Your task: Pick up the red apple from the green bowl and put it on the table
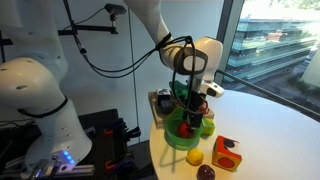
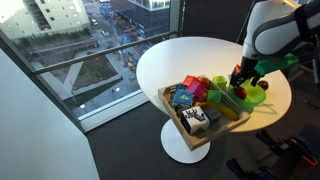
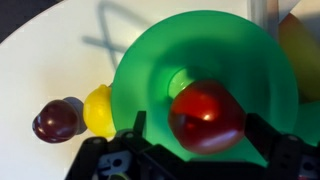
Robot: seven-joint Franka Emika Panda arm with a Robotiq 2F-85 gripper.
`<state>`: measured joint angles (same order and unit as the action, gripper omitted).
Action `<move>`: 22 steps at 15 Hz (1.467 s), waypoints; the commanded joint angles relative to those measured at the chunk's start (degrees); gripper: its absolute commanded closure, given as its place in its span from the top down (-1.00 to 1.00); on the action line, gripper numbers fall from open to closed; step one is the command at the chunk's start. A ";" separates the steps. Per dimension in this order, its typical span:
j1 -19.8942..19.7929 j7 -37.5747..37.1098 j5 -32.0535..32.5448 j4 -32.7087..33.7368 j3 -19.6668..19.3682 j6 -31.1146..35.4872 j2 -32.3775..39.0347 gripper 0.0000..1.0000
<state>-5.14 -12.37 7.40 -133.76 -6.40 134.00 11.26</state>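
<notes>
The red apple (image 3: 207,115) lies in the green bowl (image 3: 150,70), towards its near side in the wrist view. My gripper (image 3: 198,130) is open, with one finger on each side of the apple; the left finger is clearly apart from it. In both exterior views the gripper (image 1: 191,113) (image 2: 243,80) is lowered into the green bowl (image 1: 183,137) (image 2: 254,97), which stands on the white table (image 1: 270,120) (image 2: 190,60). The apple is only partly hidden by the gripper there.
A yellow lemon (image 3: 97,110) (image 1: 194,157) touches the bowl's rim, with a maroon ball (image 3: 57,120) (image 1: 205,172) beside it. An orange-red block with markings lies close by. A wooden box of toys (image 2: 195,118) (image 1: 160,100) stands next to the bowl near the table's edge.
</notes>
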 commanded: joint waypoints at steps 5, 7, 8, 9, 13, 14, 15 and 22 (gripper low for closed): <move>0.78 -0.21 -0.66 -0.31 -0.08 3.95 1.18 1.00; 1.03 -0.21 -0.56 -0.21 -0.10 4.74 1.74 1.00; 1.12 -0.11 -0.60 -0.17 -0.10 5.04 2.01 1.00; 1.23 -0.09 -0.57 -0.11 -0.11 5.19 2.33 1.00; 1.52 0.14 -0.73 0.19 -0.07 5.03 3.43 1.00; 1.62 0.05 -0.62 0.24 -0.10 5.04 3.63 1.00; 1.69 0.00 -0.49 0.18 -0.16 5.06 3.67 0.50; 1.58 0.04 -0.67 -0.53 -0.38 4.87 1.80 0.20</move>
<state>-3.73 -12.37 7.38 -133.67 -6.41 138.41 14.69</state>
